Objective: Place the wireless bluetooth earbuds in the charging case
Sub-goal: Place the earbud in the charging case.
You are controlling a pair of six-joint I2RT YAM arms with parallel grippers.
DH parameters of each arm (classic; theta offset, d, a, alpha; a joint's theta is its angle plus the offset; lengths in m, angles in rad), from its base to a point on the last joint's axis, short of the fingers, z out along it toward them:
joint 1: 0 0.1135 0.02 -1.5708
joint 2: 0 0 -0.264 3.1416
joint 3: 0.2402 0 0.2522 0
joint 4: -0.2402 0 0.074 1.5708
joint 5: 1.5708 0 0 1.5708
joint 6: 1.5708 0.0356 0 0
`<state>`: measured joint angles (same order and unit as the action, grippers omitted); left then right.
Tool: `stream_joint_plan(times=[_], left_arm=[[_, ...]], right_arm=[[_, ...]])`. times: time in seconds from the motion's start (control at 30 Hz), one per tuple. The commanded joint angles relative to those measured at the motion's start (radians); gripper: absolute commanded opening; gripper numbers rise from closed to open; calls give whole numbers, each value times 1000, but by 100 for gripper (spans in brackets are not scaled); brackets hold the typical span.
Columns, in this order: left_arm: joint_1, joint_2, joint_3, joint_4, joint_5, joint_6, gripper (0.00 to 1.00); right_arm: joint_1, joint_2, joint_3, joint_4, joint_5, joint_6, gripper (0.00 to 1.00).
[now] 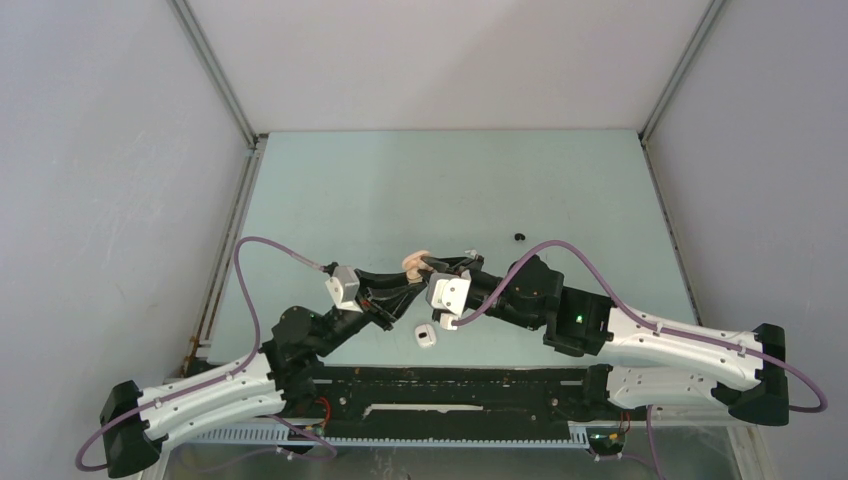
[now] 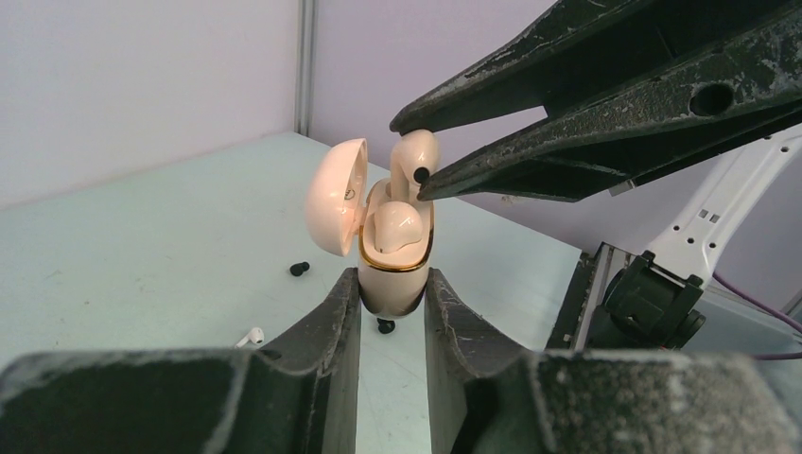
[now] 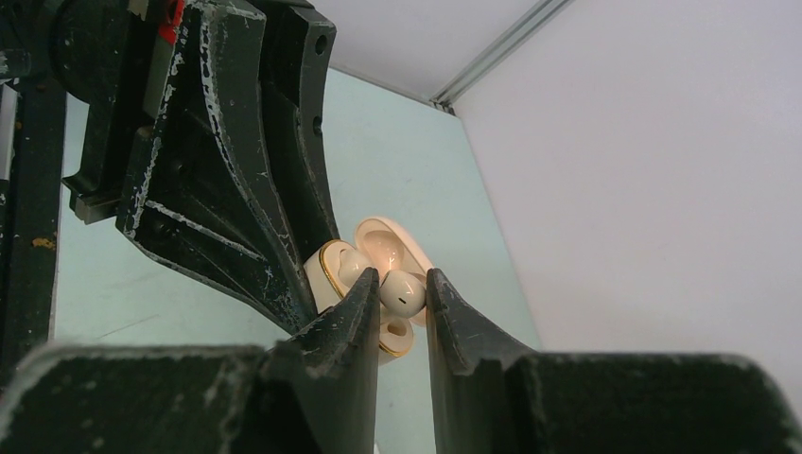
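The arms meet mid-table (image 1: pixel 450 180), well apart from the back edge and both side walls. The left gripper (image 2: pixel 392 281) is clamped on the base of the case (image 2: pixel 392 267). The case stands upright with its long axis vertical. Its lid (image 2: pixel 333 194) swings open toward 9 o'clock in the left wrist view. A seated earbud (image 2: pixel 392 227) fills one well. The right gripper (image 2: pixel 412 159) pinches the held earbud (image 2: pixel 416 149), near vertical, with its lower end at the case mouth. In the top view, a white case (image 1: pixel 426 336) lies at 6 o'clock from the grippers and a black earbud (image 1: pixel 518 237) at 2 o'clock.
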<state>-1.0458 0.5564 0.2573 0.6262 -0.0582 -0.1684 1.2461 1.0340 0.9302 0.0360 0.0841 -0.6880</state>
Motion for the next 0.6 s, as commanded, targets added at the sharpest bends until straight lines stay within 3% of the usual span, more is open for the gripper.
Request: stream_joint_plan(times=[0.0, 0.57], left_arm=[[0, -4, 12, 63, -15, -13, 0], [0, -6, 6, 63, -25, -14, 0]], right_arm=[[-6, -3, 35, -5, 30, 19, 0], [-37, 8, 87, -99, 10, 82, 0]])
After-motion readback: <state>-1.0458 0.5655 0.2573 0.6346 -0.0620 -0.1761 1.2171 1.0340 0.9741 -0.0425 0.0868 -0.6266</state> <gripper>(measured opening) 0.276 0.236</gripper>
